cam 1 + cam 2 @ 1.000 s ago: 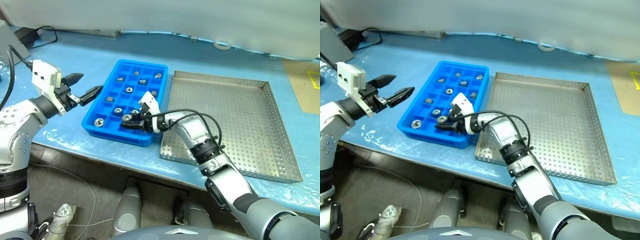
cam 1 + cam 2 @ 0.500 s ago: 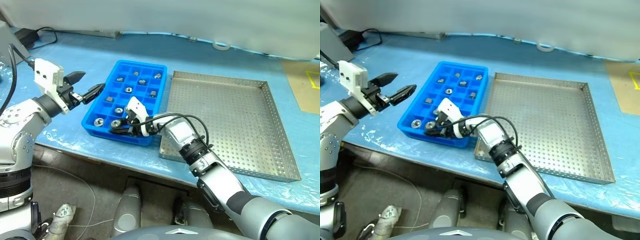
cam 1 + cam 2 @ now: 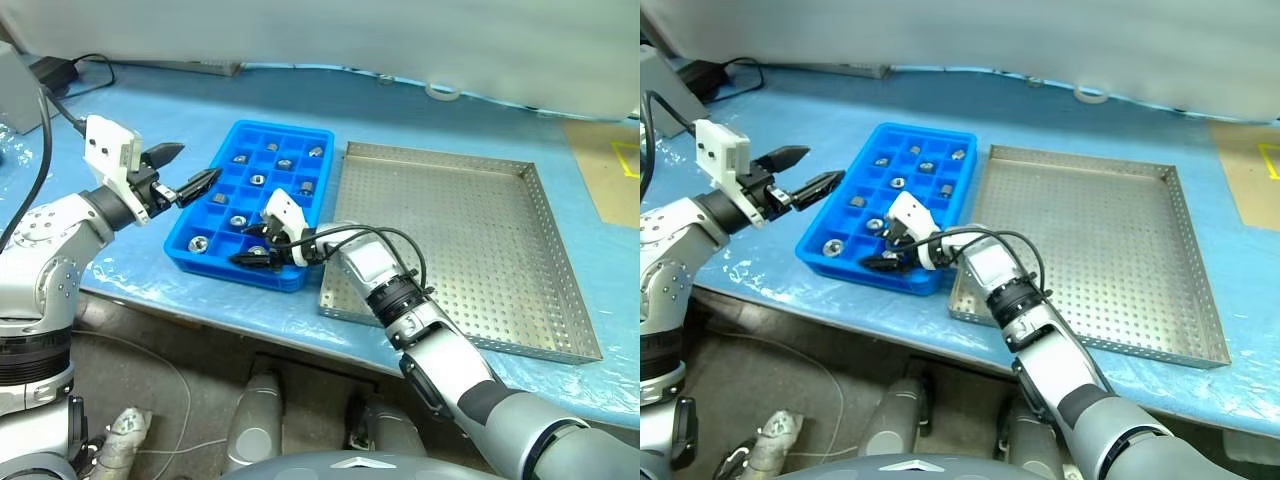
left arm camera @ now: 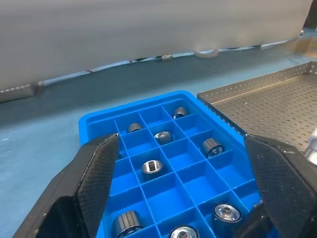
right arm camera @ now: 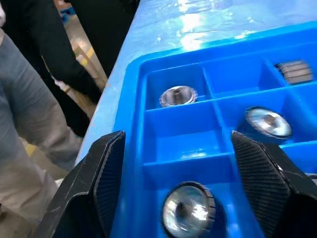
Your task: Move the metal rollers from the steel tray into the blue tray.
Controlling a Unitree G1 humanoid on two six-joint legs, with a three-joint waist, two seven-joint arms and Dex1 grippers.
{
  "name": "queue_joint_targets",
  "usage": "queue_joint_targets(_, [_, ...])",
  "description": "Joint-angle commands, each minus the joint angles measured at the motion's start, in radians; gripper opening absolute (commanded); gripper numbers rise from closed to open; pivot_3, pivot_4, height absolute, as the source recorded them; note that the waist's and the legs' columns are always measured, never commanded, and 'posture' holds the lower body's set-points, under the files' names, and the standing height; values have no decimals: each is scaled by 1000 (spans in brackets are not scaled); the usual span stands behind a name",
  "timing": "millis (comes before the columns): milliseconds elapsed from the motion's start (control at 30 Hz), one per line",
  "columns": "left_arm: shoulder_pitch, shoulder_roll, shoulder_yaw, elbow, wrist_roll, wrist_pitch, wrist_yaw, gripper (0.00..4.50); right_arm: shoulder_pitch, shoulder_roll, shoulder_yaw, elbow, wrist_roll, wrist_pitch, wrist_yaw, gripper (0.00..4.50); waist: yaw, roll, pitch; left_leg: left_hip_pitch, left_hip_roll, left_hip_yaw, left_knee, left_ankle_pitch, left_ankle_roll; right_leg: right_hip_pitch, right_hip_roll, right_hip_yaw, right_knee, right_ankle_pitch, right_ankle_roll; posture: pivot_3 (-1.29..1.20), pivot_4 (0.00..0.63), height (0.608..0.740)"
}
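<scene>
The metal rollers [image 3: 258,179] lie in the blue tray [image 3: 225,133], one to a compartment, spread over its grid; I count about ten. One roller [image 5: 188,214] sits in a compartment at the near edge, straight below my right gripper [image 3: 252,257], whose fingers stand apart on either side of it and hold nothing. Two more rollers lie close by, one at the near-left corner [image 3: 198,243]. The steel tray [image 3: 535,180] lies just beside the blue one on its right, long sides nearly touching, and its perforated floor is bare.

My right arm reaches across the steel tray's near-left corner to the blue tray's near edge. My left gripper [image 3: 192,170] hovers at the blue tray's left rim, pointing level across it, fingers wide apart and empty.

Both trays rest on the blue-covered surface [image 3: 400,120]. A roll of tape [image 3: 443,92] lies at the far side, and a black cable [image 3: 75,62] at the far left corner.
</scene>
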Motion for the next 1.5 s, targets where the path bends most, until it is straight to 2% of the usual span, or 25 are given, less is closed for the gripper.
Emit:
queue_joint_targets(33, [-20,-10,-3,0,1,-28,-8,4282,28,-96,-102,-147,50,45,2,3577,4,0,0,0,0,0,0,0,0,0,0,0,0,0,0,234,150,740])
queue_joint_targets(233, [-74,-86,-74,34,21,-52,-1,4282,134,-312,-260,-425,162,190,25,3577,14,-1,0,0,0,0,1,0,0,0,1,0,-1,3,6,176,150,740])
queue_joint_targets(367, [-139,-261,-195,54,35,-66,39,4282,171,-390,-363,-514,209,242,-30,3577,10,0,0,0,0,1,1,0,1,0,1,1,-1,3,6,89,150,740])
queue_joint_targets(500, [-204,-366,-252,134,77,-103,52,4282,210,-413,-413,-560,222,261,-102,3577,-12,-1,0,1,0,2,2,1,3,1,1,2,-1,2,3,29,150,740])
queue_joint_targets(733, [-260,-394,-311,173,113,-125,6,4282,297,-379,-408,-681,253,294,-193,3577,-70,0,-1,0,0,2,2,1,7,0,1,2,-1,4,6,-29,150,740])
queue_joint_targets(1067, [-282,-441,-331,212,160,-168,9,4282,292,-397,-393,-698,259,300,-231,3577,-74,0,-1,2,1,3,4,1,10,3,1,2,-1,2,2,-41,150,740])
queue_joint_targets(1500, [-259,-425,-315,191,162,-158,0,4282,271,-376,-352,-649,244,263,-253,3577,-70,0,-1,2,1,3,5,1,12,3,1,2,-1,2,2,-6,150,740])
